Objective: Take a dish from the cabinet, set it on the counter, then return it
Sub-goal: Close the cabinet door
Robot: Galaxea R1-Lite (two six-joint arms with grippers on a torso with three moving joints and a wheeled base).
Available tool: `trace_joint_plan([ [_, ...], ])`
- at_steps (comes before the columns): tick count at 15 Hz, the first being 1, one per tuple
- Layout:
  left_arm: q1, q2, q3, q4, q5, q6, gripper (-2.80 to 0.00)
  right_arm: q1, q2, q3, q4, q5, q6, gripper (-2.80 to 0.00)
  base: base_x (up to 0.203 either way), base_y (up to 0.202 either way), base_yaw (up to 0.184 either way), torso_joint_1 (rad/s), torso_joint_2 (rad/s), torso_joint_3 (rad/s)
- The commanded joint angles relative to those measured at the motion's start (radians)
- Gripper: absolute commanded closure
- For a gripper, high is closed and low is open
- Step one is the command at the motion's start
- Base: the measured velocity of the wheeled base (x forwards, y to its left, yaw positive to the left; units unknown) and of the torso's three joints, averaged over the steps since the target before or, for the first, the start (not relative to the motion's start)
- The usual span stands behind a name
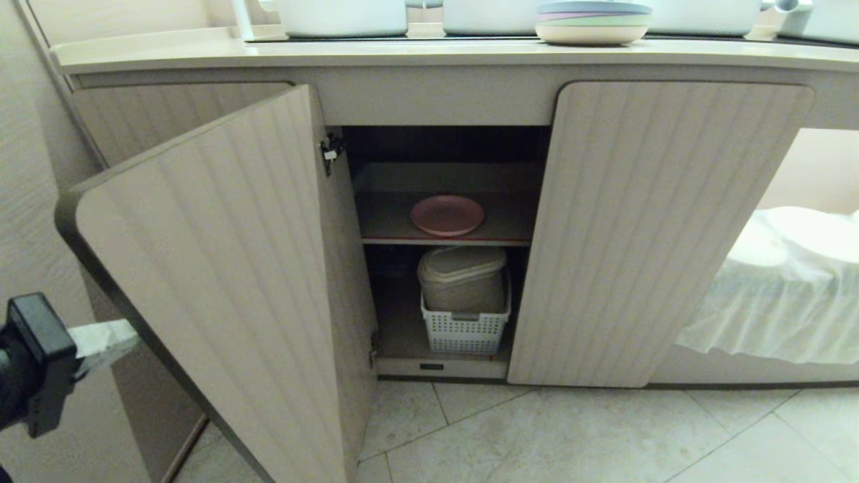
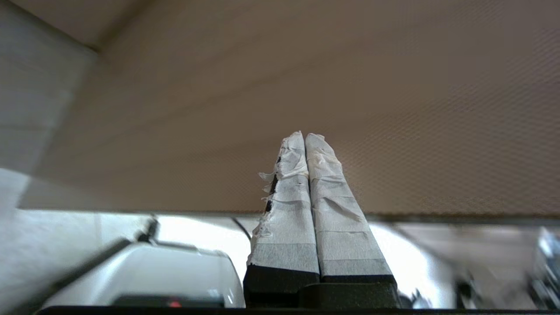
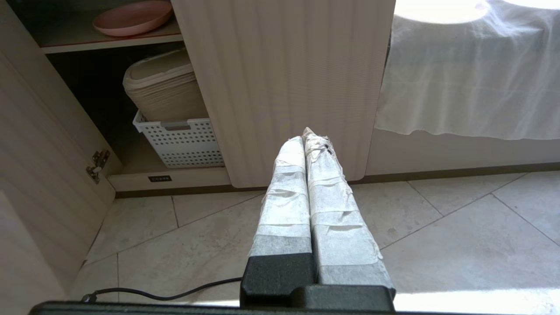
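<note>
The pink dish (image 1: 447,215) lies on the upper shelf of the cabinet (image 1: 644,228) and shows in the right wrist view too, dish (image 3: 131,17). The cabinet's left door (image 1: 221,268) stands swung wide open. The counter (image 1: 402,55) runs along the top. My left gripper (image 1: 127,337) is low at the far left, shut and empty, its taped tips by the outer edge of the open door; left gripper (image 2: 305,135) faces a brown textured surface close up. My right gripper (image 3: 305,134) is shut and empty above the floor, pointing at the closed right door (image 3: 284,78).
A white perforated basket (image 1: 465,330) holding a beige lidded container (image 1: 462,278) sits on the lower shelf. A blue-topped stack of pastel plates (image 1: 592,21) and white pots (image 1: 342,17) stand on the counter. A white cloth (image 1: 785,288) hangs at the right. A black cable (image 3: 153,294) lies on the tiled floor.
</note>
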Motion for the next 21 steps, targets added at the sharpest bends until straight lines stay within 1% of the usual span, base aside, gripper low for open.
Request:
trace_joint_plan([
  [1, 0.0, -0.002, 0.0, 0.003, -0.065, -0.005, 0.0, 0.0, 0.0, 0.0, 0.0, 0.0, 0.001, 0.0, 0.0, 0.0, 0.0, 0.0, 0.0, 0.0],
  [5, -0.003, 0.005, 0.006, 0.038, -0.218, -0.005, 0.0, 0.0, 0.0, 0.0, 0.0, 0.0, 0.0, 0.0, 0.0, 0.0, 0.0, 0.0, 0.0, 0.0],
  [6, -0.007, 0.017, 0.007, 0.045, -0.236, -0.005, 0.0, 0.0, 0.0, 0.0, 0.0, 0.0, 0.0, 0.0, 0.0, 0.0, 0.0, 0.0, 0.0, 0.0],
  [7, -0.012, 0.039, 0.008, 0.045, -0.24, -0.005, 0.0, 0.0, 0.0, 0.0, -0.002, 0.0, 0.002, 0.0, 0.0, 0.0, 0.0, 0.0, 0.0, 0.0],
  [10, -0.028, 0.134, 0.001, 0.015, -0.231, 0.002, 0.0, 0.0, 0.0, 0.0, 0.0, 0.0, 0.001, 0.0, 0.0, 0.0, 0.0, 0.0, 0.0, 0.0],
  [13, -0.032, 0.241, -0.002, -0.1, -0.202, 0.0, 0.0, 0.0, 0.0, 0.0, 0.0, 0.0, 0.0, 0.0, 0.0, 0.0, 0.0, 0.0, 0.0, 0.0],
  [15, -0.07, 0.31, -0.006, -0.186, -0.141, -0.005, 0.0, 0.0, 0.0, 0.0, 0.0, 0.0, 0.0, 0.0, 0.0, 0.0, 0.0, 0.0, 0.0, 0.0],
  [16, -0.104, 0.328, -0.011, -0.22, -0.108, -0.02, 0.0, 0.0, 0.0, 0.0, 0.0, 0.0, 0.0, 0.0, 0.0, 0.0, 0.0, 0.0, 0.0, 0.0],
  [18, -0.168, 0.351, -0.048, -0.251, -0.064, -0.101, 0.0, 0.0, 0.0, 0.0, 0.0, 0.0, 0.0, 0.0, 0.0, 0.0, 0.0, 0.0, 0.0, 0.0],
  [21, -0.251, 0.383, -0.108, -0.253, 0.01, -0.151, 0.0, 0.0, 0.0, 0.0, 0.0, 0.0, 0.0, 0.0, 0.0, 0.0, 0.0, 0.0, 0.0, 0.0],
])
